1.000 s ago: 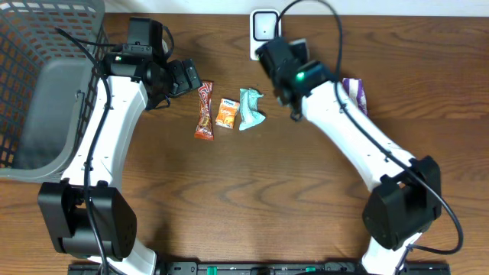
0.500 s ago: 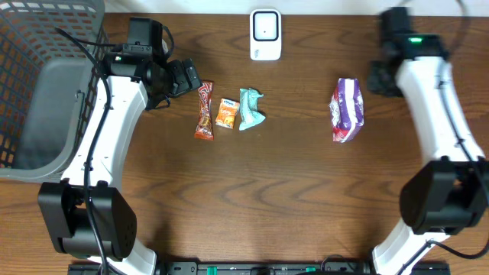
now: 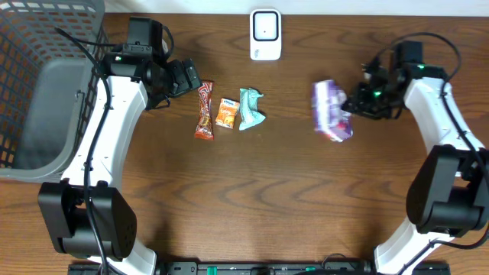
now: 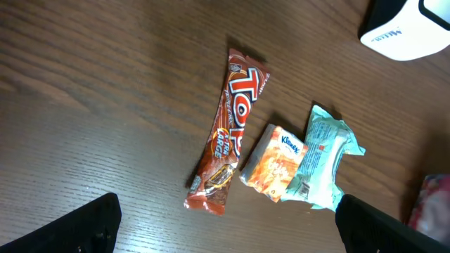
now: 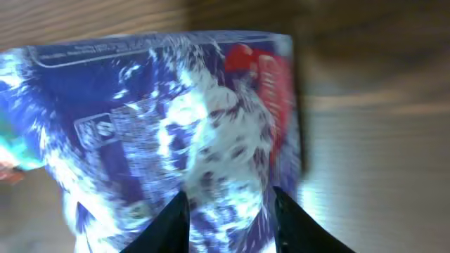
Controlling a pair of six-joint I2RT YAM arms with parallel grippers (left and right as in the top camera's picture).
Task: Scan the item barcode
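Since the earlier overhead frames, the purple and white packet [image 3: 331, 111] is shifted leftward from where it lay, and the right arm [image 3: 428, 114], formerly drawn back toward the far edge, is brought in beside it. The right jaws are part open against the packet, which is seen in the right wrist view [image 5: 176, 126] behind the two parted fingertips [image 5: 172, 225]. The left jaws are spread wide and hold nothing, hung above the chocolate bar [image 4: 226, 151], the tissue pack [image 4: 275, 158] and the teal packet [image 4: 323, 158]. The packet is on the right half of the worktop [image 3: 267, 198], well apart from the scanner [image 3: 265, 34] at the far edge. A slip is judged to be the chief risk: a soft, crinkled bag may be gripped by little material, so it could be swung or dropped if it is carried quickly. A missed read is also possible, since the printed face could be turned away from the scanner's window. The teal packet could be brushed if the packet is carried low. The packet is blurred; blue-purple and white print with a red patch at one corner is made out, but no barcode can be told.
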